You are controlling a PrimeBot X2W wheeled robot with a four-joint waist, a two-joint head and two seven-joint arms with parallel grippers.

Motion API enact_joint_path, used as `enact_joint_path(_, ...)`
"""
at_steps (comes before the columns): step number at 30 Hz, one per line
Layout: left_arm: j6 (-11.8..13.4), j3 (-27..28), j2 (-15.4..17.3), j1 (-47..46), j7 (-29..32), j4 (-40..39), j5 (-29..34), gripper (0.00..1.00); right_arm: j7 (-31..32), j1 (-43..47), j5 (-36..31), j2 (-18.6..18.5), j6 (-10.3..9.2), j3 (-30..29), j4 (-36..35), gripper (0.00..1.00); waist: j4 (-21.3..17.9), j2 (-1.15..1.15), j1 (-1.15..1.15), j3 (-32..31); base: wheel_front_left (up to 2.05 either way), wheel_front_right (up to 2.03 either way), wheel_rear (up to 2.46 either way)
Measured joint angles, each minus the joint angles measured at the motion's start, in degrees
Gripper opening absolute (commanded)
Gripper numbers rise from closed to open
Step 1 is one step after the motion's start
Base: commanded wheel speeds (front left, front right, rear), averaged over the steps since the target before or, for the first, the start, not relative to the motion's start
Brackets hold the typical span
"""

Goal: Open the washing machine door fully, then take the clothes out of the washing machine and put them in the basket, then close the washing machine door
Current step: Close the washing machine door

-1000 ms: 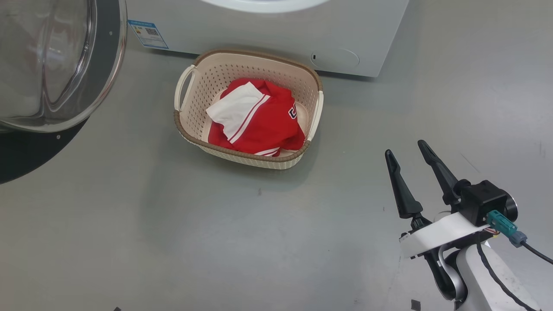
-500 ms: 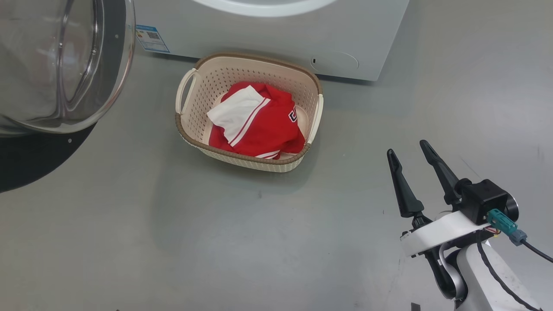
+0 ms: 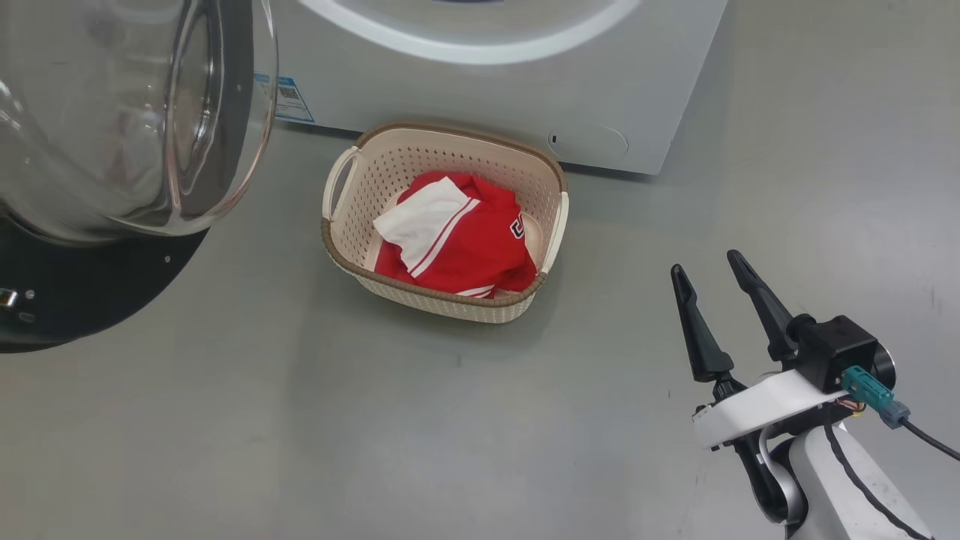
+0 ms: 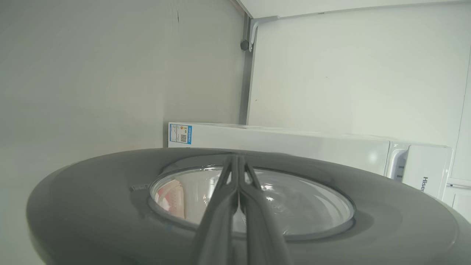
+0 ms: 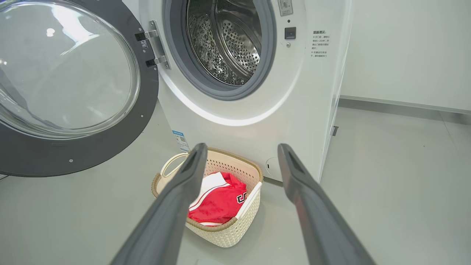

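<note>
Red clothes (image 3: 480,247) lie in the cream basket (image 3: 420,161), which stands on the floor (image 3: 300,412) before your washing machine (image 5: 294,110); its door (image 3: 127,127) hangs wide. Your right hand (image 3: 705,262) is open, your left hand (image 4: 237,158) closed over the door's face.

My right gripper (image 3: 705,263) has two long, matte black fingers tapering to blunt tips. At their base is a white plate (image 3: 757,405), and on its right a black boxy housing (image 3: 836,351). A teal connector (image 3: 866,384) with a grey end trails a thin black cable (image 3: 934,441). My forearm (image 3: 821,480) is pale, with a dark cord along it. My left gripper (image 4: 236,162) has slim dark grey fingers.
</note>
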Motion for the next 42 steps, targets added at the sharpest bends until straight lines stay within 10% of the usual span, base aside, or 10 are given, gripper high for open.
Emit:
enact_joint_path(23,-7.11,-2.85,-6.3,7.09,11.5,-2.6,-2.02,0.0,-0.07,1.92,0.47,1.53,-0.01,0.03,1.12,1.0,1.53,0.0,0.0,-5.4,0.0,0.0,0.0)
enact_joint_path(42,-11.56,-5.58,-17.51,13.28,18.58,-9.37,-4.6,0.0,-0.16,3.38,0.49,2.26,-0.01,0.22,2.12,1.0,1.56,0.0,0.0,-7.82,0.0,0.0,0.0)
